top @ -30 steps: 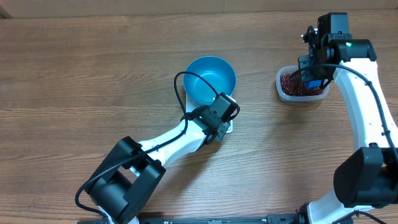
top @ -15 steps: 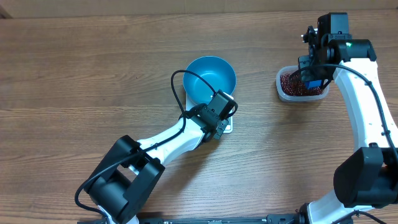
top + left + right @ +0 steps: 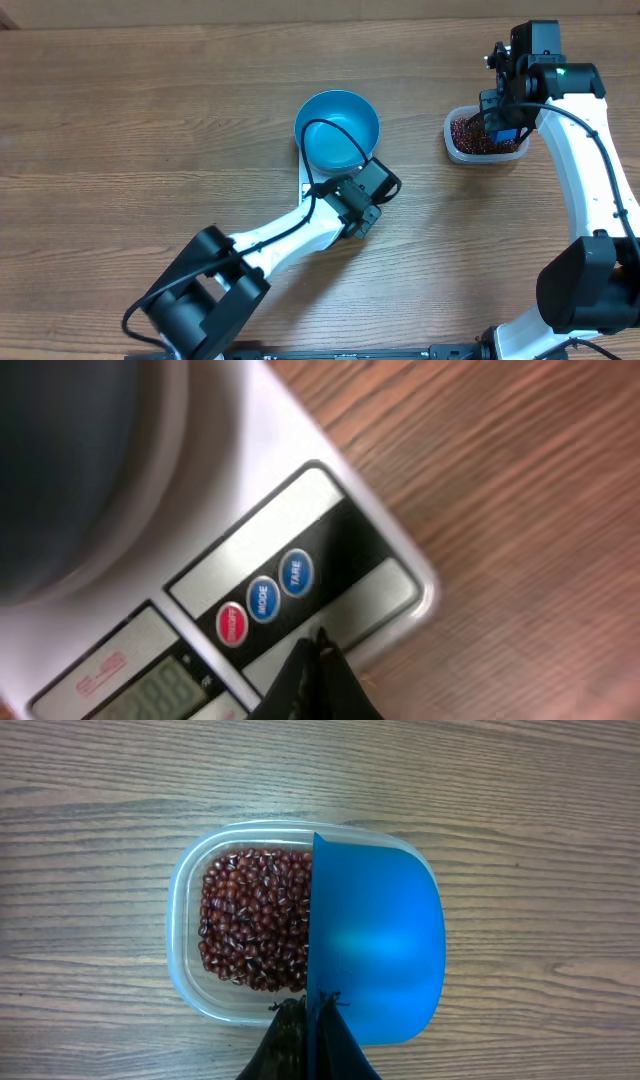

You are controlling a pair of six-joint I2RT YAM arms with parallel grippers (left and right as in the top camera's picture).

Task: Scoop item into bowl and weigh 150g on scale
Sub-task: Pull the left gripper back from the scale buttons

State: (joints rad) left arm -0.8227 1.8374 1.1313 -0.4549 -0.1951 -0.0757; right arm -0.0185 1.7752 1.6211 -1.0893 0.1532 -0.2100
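Note:
The blue bowl (image 3: 337, 130) stands on the white scale (image 3: 303, 170), which it mostly hides from overhead. In the left wrist view the scale (image 3: 260, 540) shows its round buttons and grey display, with the bowl (image 3: 60, 460) blurred at top left. My left gripper (image 3: 320, 643) is shut and empty, its tip over the front panel just below the buttons. The red-brown beans (image 3: 255, 920) lie in a clear tub (image 3: 185, 930). My right gripper (image 3: 312, 1005) is shut on the handle of a blue scoop (image 3: 380, 950), held over the tub's right half.
Bare wooden table surrounds everything. The tub (image 3: 485, 140) sits at the far right of the table, well apart from the bowl. The left arm (image 3: 290, 230) stretches diagonally from the front edge toward the scale.
My left gripper has shifted a little to the right along the scale's front edge. The right arm and scoop have stayed still over the tub.

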